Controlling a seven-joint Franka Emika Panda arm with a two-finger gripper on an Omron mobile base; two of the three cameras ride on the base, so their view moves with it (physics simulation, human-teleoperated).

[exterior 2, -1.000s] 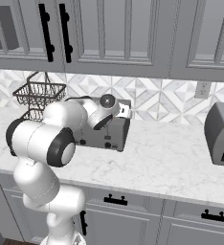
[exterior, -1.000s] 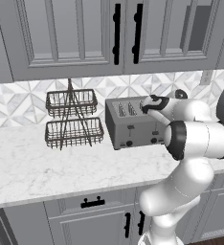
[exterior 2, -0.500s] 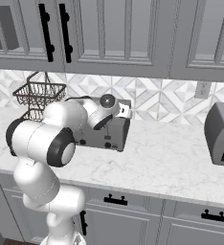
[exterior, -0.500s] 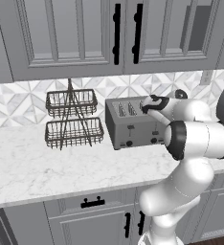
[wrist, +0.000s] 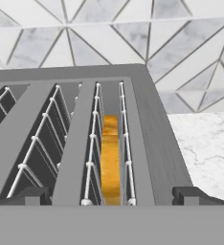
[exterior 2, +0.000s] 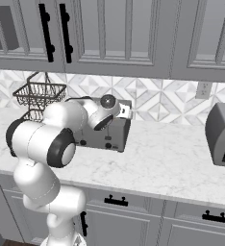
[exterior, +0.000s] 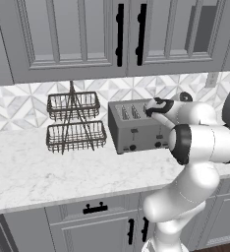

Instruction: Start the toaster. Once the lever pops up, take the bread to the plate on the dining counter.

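The fingers (wrist: 25, 196) stand wide apart over the toaster (exterior: 136, 129), one tip at each side of its rightmost slot, clamping nothing. The bread (wrist: 110, 160), a golden-brown crusted slice, sits on edge deep in that slot between white wire guides, its long axis along the slot toward the tiled wall. The toaster is boxy brushed grey metal, beside a two-tier wire basket rack (exterior: 75, 123).

Left, right base views: behind arm, facing backsplash, mid-range; both share toaster (exterior: 136, 127) on worktop (exterior: 48, 170). Hand view: close above toaster slots, looking down.
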